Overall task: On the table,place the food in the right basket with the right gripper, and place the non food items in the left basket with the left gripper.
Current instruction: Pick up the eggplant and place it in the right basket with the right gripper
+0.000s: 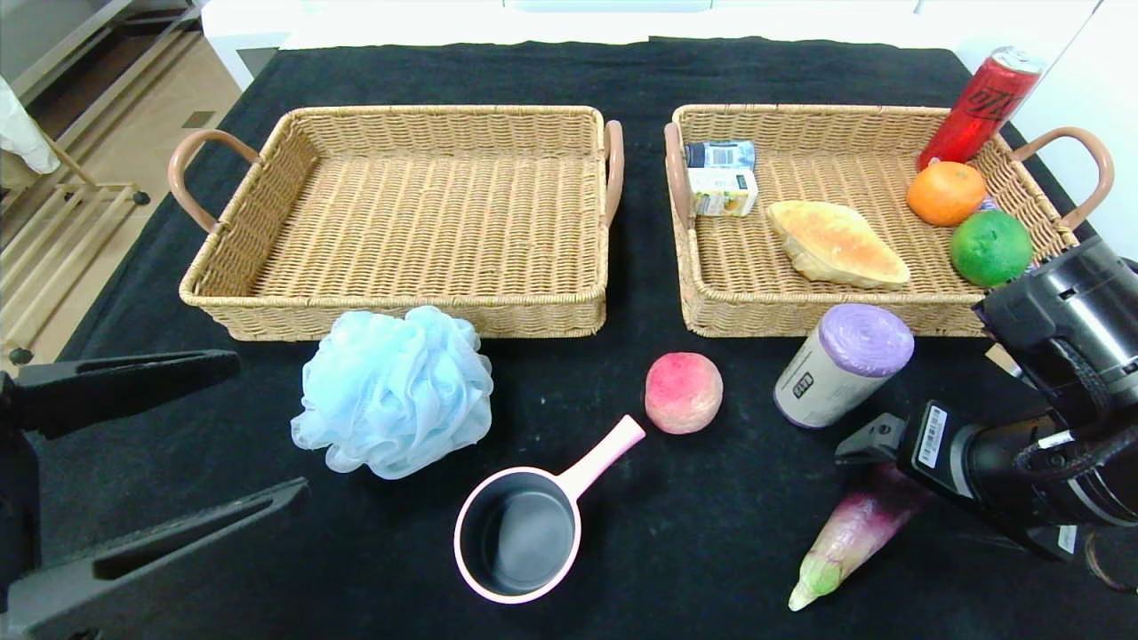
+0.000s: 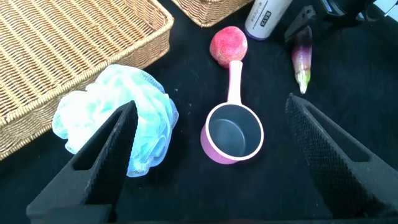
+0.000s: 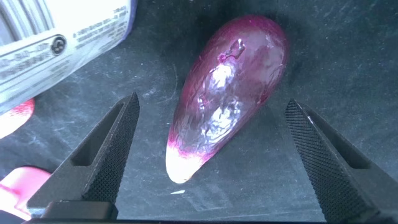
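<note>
On the black table (image 1: pixel 693 533) lie a blue bath puff (image 1: pixel 396 391), a pink pan (image 1: pixel 520 542), a grey roll with a purple end (image 1: pixel 840 364), a peach (image 1: pixel 683 392) and an eggplant (image 1: pixel 853 533). A croissant (image 1: pixel 836 242) rests in the right basket (image 1: pixel 800 320). The left basket (image 1: pixel 391 307) holds nothing. My left gripper (image 2: pixel 210 102) hovers open at the near left, with the pan (image 2: pixel 233 134) and puff (image 2: pixel 118 124) ahead of it. My right gripper (image 3: pixel 211 102) stands open, straddling the eggplant (image 3: pixel 230 93) without touching it.
The right basket also holds a red can (image 1: pixel 978 107), an orange (image 1: pixel 945 193), a green lime (image 1: pixel 989 247) and two small cartons (image 1: pixel 722 173). The roll (image 3: pixel 56 43) lies close beside the right gripper. The table's left edge drops to the floor.
</note>
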Available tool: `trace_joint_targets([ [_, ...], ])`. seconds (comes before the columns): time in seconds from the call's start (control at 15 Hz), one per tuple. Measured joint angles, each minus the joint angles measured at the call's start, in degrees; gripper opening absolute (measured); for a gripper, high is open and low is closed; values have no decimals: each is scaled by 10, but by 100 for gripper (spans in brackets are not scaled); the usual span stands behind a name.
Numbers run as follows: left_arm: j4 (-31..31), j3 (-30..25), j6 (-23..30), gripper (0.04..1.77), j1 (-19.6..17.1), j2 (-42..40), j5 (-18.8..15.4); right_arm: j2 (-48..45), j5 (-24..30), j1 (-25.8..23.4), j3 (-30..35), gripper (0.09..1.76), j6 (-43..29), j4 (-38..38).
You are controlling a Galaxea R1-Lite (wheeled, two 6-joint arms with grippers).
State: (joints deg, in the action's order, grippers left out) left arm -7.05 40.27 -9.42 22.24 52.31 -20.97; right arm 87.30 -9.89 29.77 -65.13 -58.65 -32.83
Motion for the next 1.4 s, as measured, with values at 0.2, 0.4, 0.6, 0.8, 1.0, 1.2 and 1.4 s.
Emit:
trace_joint_targets([
  [0.2, 0, 0, 0, 172, 0, -1, 0, 7, 0, -1, 2, 171, -1, 0],
  [0.4, 0, 0, -1, 172, 0, -1, 0, 13, 0, -2, 2, 171, -1, 0],
  [0.6, 0, 0, -1, 172, 0, -1, 0, 17, 0, -2, 2, 129, -1, 0],
  [0.8, 0, 0, -1, 172, 0, -1, 0, 21, 1, -2, 2, 93, -1, 0],
  [1.0, 0, 0, -1, 172, 0, -1, 0, 22, 1, -1, 2, 84, -1, 0],
  [1.2, -1, 0, -1, 172, 0, -1, 0, 22, 1, 0, 2, 84, -1, 0],
  [1.4, 0, 1, -2, 172, -1, -1, 0, 23, 2, 0, 1, 84, 0, 0],
])
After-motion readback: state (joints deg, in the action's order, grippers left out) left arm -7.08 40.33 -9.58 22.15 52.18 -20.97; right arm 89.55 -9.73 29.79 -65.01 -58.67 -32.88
